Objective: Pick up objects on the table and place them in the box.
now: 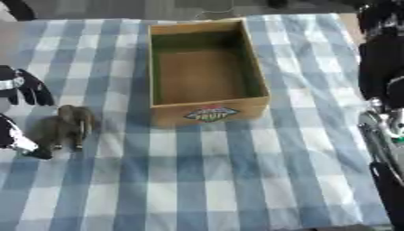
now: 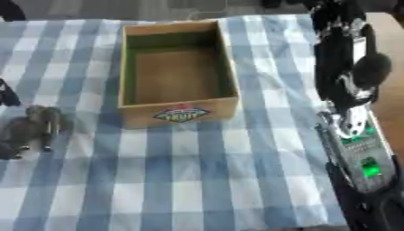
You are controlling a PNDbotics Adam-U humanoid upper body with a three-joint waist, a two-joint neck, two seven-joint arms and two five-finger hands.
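On the checked cloth (image 1: 236, 180), box (image 1: 207, 67) labelled "FRUIT", left robot hand (image 1: 20, 113) fingers spread around toy elephant (image 1: 65, 126), right unclear.

Left hand (image 1: 22, 90) apparently open; right arm (image 2: 347, 67) raised

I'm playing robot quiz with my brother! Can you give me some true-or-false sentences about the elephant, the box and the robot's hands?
1. The box has nothing inside it. True.
2. The toy elephant is lying in the box. False: it stands on the checked cloth, to the left of the box.
3. The left hand is right next to the elephant. True: its dark fingers show at the left edge, just above and beside the toy.
4. The right arm is carrying the elephant. False: it is on the far right side, well away from the toy.
5. The box has a label on its front side. True.
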